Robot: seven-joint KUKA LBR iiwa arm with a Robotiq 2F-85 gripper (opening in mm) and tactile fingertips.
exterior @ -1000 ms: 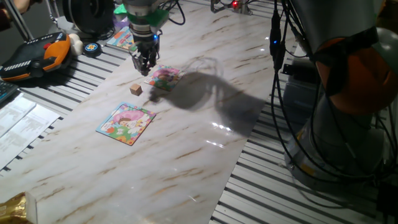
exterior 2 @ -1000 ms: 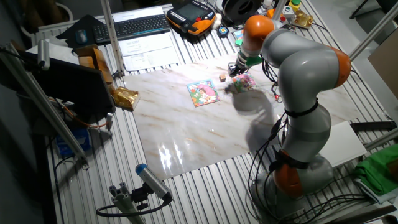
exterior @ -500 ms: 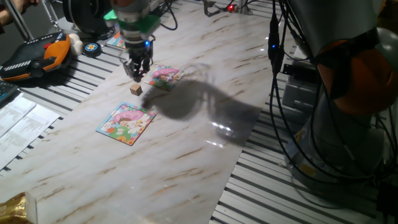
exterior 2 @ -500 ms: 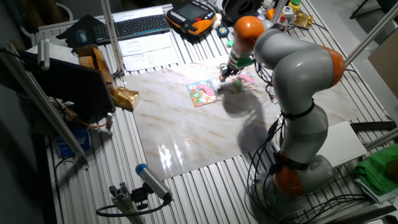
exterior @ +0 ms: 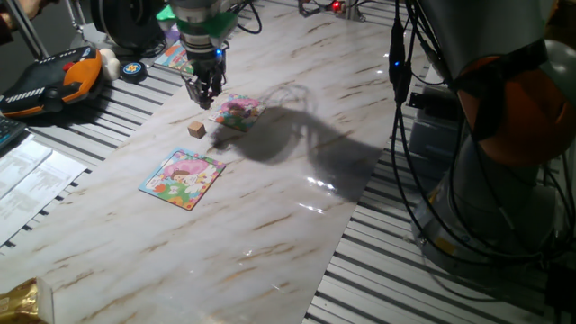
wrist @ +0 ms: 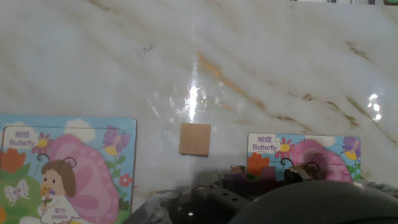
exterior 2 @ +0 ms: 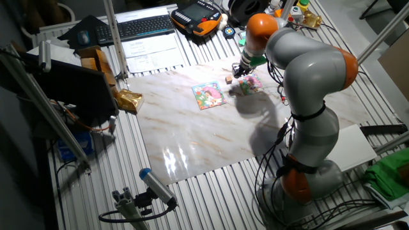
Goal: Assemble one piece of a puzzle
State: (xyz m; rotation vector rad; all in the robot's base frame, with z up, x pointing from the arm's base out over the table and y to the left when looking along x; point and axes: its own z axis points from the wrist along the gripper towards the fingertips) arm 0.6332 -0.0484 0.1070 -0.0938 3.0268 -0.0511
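The puzzle (exterior: pixel 238 111) is the small pink square picture lying flat on the marble table (exterior: pixel 297 207). It also shows in the other fixed view (exterior 2: pixel 251 83) and at the lower right of the hand view (wrist: pixel 311 155). My gripper (exterior: pixel 205 93) hangs just over the puzzle's left edge, fingers close together. In the hand view the dark fingertips (wrist: pixel 211 186) fill the bottom edge, and a small purplish bit, the piece (wrist: pixel 244 170), seems pinched between them. It is too small to make out in either fixed view.
A tan cube (exterior: pixel 196 130) sits left of the puzzle. A blue-edged puzzle with a pink figure (exterior: pixel 183 177) lies nearer the front. A multicoloured puzzle (exterior: pixel 174 57) lies at the back. A pendant (exterior: pixel 49 79) and a keyboard (exterior 2: pixel 144 27) rest off the marble.
The gripper swung left toward the tan cube half a second ago and has come back right over the puzzle's left edge. The puzzles and the cube have not moved.
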